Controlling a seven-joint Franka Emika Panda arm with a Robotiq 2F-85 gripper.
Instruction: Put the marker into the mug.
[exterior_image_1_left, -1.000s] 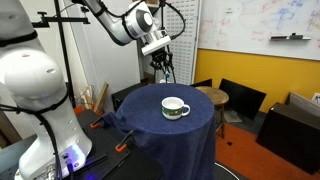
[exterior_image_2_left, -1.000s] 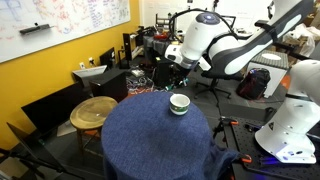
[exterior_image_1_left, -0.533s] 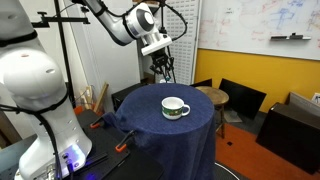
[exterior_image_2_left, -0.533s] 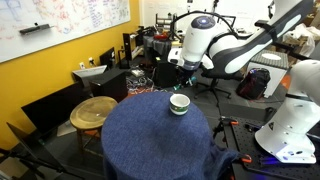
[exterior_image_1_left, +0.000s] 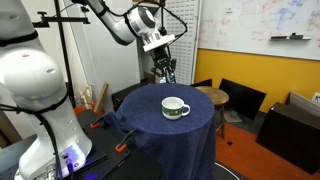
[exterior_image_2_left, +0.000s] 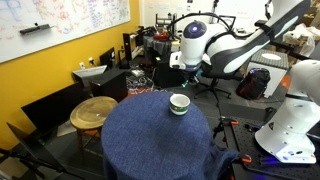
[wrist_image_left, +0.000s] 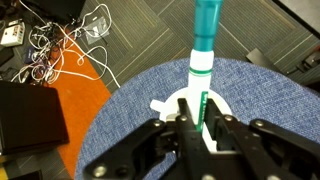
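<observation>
The mug is white with a dark green band and stands on the round table covered in blue cloth, shown in both exterior views. My gripper hangs above and behind the mug. In the wrist view the gripper is shut on the marker, a white stick with a teal end that points away from the jaws. The mug's white rim and handle show just beyond the fingers, under the marker.
The blue cloth hangs over the table's edges. A round wooden stool, a dark chair, my own white base and cables on the floor surround the table.
The gripper with the marker has shifted sideways toward a spot above the mug. The mug has not moved.
</observation>
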